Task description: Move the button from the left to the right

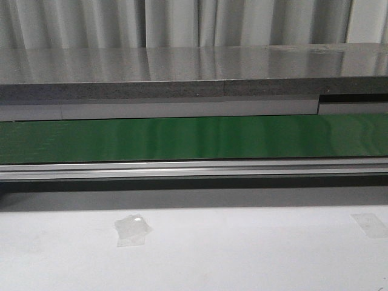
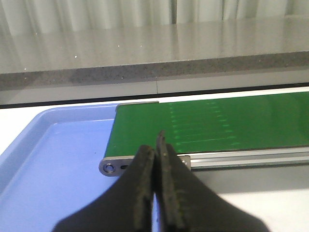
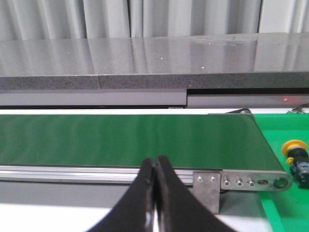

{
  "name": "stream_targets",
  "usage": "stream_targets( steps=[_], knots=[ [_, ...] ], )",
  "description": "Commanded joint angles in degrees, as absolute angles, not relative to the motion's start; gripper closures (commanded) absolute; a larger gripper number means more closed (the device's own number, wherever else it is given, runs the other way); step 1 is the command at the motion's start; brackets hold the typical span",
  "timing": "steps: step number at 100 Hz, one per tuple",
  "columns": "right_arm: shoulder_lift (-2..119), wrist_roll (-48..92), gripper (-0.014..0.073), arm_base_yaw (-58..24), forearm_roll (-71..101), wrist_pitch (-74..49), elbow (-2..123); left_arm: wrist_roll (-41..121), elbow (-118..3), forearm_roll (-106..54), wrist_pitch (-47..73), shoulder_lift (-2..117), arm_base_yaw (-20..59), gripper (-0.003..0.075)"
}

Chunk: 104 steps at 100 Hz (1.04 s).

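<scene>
Green belt running across, white table in front, grey ledge and curtains behind. Button lying past belt's right end on green surface. Left gripper and right gripper both pressed closed, empty; blue tray at belt's left end.

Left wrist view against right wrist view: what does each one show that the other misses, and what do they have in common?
Only the left wrist view shows the blue tray at one end of the conveyor, with nothing visible in the part that shows, and the left gripper, fingers pressed together. Only the right wrist view shows the button, yellow cap up, sitting on a green surface past the conveyor's other end, plus the right gripper, also closed. Both share the green conveyor belt, its metal side rail, the grey counter behind it and the curtain.
</scene>
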<state>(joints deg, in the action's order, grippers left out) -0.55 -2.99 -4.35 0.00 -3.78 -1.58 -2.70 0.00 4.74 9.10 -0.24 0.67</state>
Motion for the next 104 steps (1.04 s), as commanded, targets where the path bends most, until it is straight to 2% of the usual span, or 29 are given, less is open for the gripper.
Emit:
stream_targets(
  steps=[1, 9, 104],
  knots=[
    [-1.68, -2.99, 0.0662, -4.45, -0.84, 1.05, -0.69, -3.47, 1.26, 4.8, 1.58, -2.21, 0.06, 0.074],
    [-1.68, -2.99, 0.0662, -4.45, -0.84, 0.99, -0.69, -3.47, 2.58, 4.8, -1.53, -2.21, -0.06, 0.074],
    [-1.68, -2.99, 0.0662, -4.45, -0.84, 0.99, -0.69, -3.47, 2.58, 4.8, -1.51, -2.21, -0.06, 0.074]
  ],
)
